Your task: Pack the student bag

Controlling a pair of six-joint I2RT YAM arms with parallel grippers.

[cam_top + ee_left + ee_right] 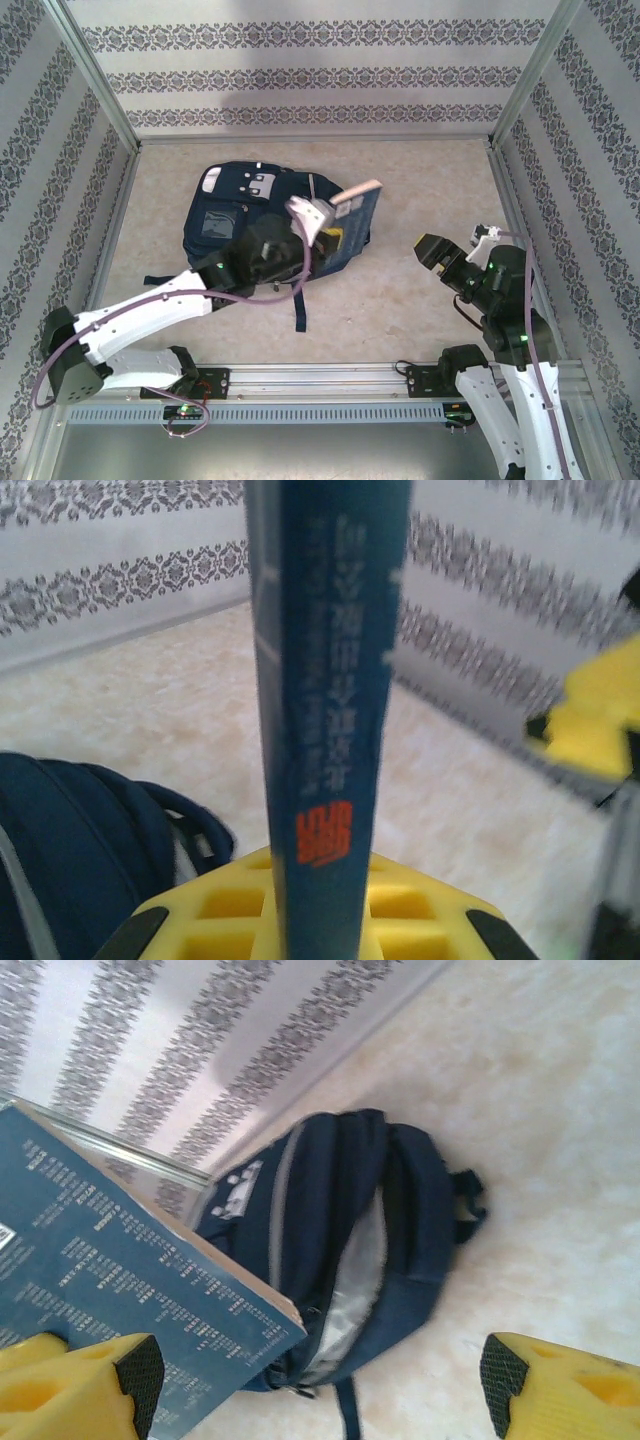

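**Book handover, approach phase.** The student bag lay flat on the table, left of centre. Its main zip was open, showing the grey lining.

The left gripper was clamped on a blue book, held tilted above the bag's right side. In the left wrist view the spine stood upright between the yellow fingers, pinched near its lower end.

The right gripper hung to the right of the bag, apart from both bag and book. Its jaws were spread wide with nothing between them.

Judged from this layout, the step in hand was to pass the book to the right gripper. Later insertion would go best with the book's leading edge lined up along the zip mouth and lowered at a shallow angle. The soft fabric lip looked likely to fold and block entry, and the freed left gripper could lift that lip first.
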